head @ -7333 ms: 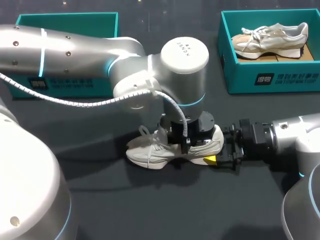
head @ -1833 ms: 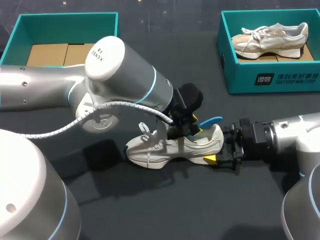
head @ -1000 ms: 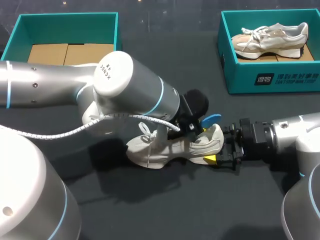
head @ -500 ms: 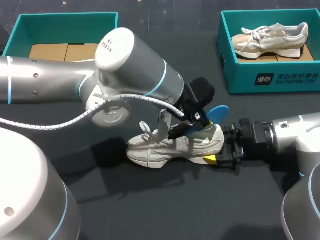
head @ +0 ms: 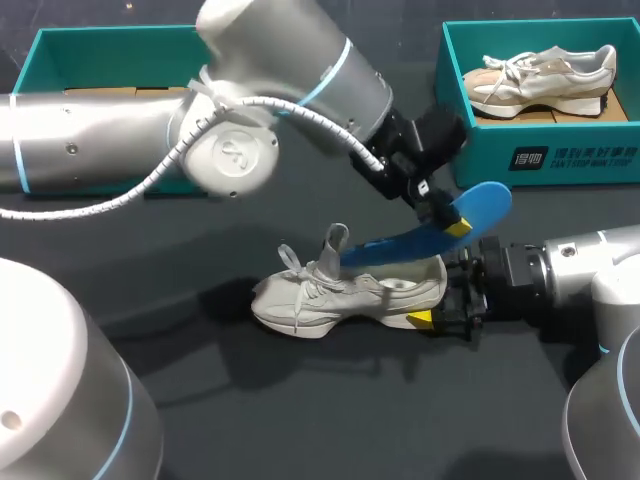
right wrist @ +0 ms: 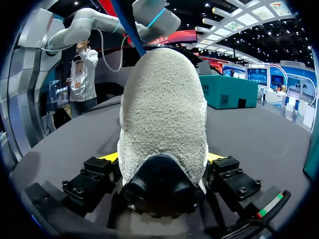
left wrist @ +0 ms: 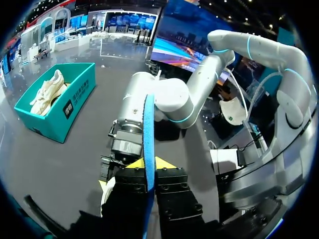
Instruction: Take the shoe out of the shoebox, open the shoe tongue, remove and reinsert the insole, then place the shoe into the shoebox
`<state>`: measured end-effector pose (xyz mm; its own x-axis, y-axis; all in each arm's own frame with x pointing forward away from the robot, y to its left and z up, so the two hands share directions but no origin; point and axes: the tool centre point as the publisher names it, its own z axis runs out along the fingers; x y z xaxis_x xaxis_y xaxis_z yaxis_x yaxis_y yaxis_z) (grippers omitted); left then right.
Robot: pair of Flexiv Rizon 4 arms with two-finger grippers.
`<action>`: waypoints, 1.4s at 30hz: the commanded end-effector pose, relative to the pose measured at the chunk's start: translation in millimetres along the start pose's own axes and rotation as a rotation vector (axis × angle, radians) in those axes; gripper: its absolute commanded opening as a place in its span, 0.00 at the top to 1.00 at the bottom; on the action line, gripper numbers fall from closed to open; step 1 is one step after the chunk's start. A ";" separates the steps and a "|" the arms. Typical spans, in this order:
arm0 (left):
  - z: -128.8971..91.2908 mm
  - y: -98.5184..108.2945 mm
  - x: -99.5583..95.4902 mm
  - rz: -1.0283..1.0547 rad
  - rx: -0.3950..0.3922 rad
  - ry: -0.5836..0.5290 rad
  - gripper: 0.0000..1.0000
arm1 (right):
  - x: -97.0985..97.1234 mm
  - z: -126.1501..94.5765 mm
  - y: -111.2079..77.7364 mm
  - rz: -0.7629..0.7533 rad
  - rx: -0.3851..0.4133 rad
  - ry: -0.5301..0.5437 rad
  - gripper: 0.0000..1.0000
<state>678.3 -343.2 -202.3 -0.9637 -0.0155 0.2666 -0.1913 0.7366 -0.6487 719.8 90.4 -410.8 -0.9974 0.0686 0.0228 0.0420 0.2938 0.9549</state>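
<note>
Gripping the heel end of the blue insole (head: 430, 235), the left hand (head: 445, 215) hangs above the bench (head: 300, 420), its two yellow-tipped fingers pressed against the insole from either side. In the left wrist view the insole (left wrist: 148, 139) stands edge-on between those tips. The insole slopes down toward 8 o'clock, and its low end sits at the shoe's opening, just behind the raised tongue (head: 335, 240). Whether that end touches the inside of the shoe cannot be told.

The shoe (head: 330, 298), pale and laced, lies upright on its sole near the middle of the bench, with its toe toward 9 o'clock and its heel toward 3 o'clock. The right hand (head: 440, 295) comes in level from 3 o'clock and is closed around the heel, one finger on each side. The right wrist view shows the heel filling the space between its fingers.

A teal shoebox (head: 560, 160) stands at 1 o'clock from the shoe, well apart, and holds a second shoe (head: 540, 80). Another teal shoebox (head: 60, 40) sits at 10 o'clock, largely hidden behind the left arm (head: 100, 140).
</note>
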 end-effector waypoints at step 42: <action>-117.6 -35.3 62.9 -0.171 0.498 0.169 1.00 | 1.0 0.5 1.1 0.000 0.004 -0.001 1.00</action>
<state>650.3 -296.9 -78.4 -0.8916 -0.0009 0.4529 -0.4183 0.3848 -0.8227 719.8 90.4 -410.8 -0.9974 0.0687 0.0228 0.0420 0.2938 0.9549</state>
